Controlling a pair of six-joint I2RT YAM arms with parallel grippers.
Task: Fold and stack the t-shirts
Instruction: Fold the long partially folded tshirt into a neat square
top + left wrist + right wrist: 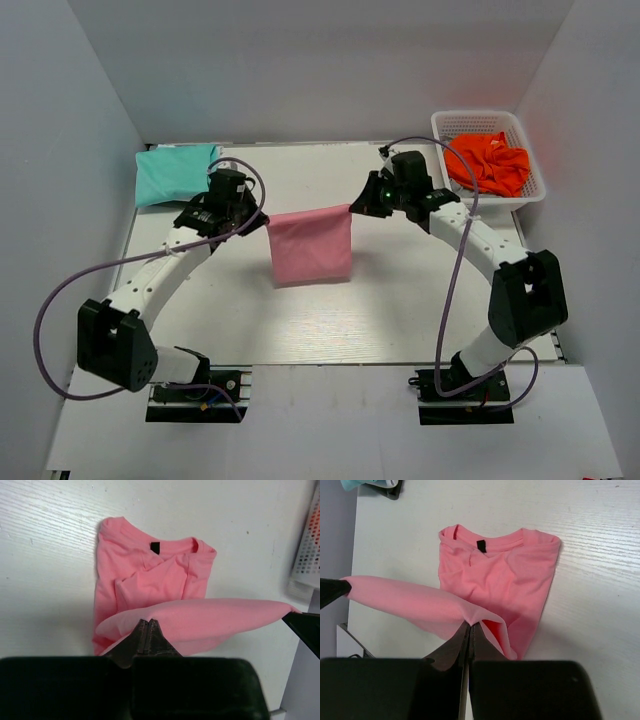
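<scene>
The left claw (pixel 262 221) and right claw (pixel 352 208), each clamped shut on a corner of the pink t-shirt (pixel 312 250), stretch its edge taut, likely for folding over.

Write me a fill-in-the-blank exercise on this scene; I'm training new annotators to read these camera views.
1. The t-shirt stretched between the left gripper and the right gripper is ____ in colour.
2. Both grippers are ____ on its raised edge.
3. The teal t-shirt lies at the far ____ corner of the table.
4. The white basket holds an ____ cloth.

Missing words: pink; shut; left; orange.
</scene>
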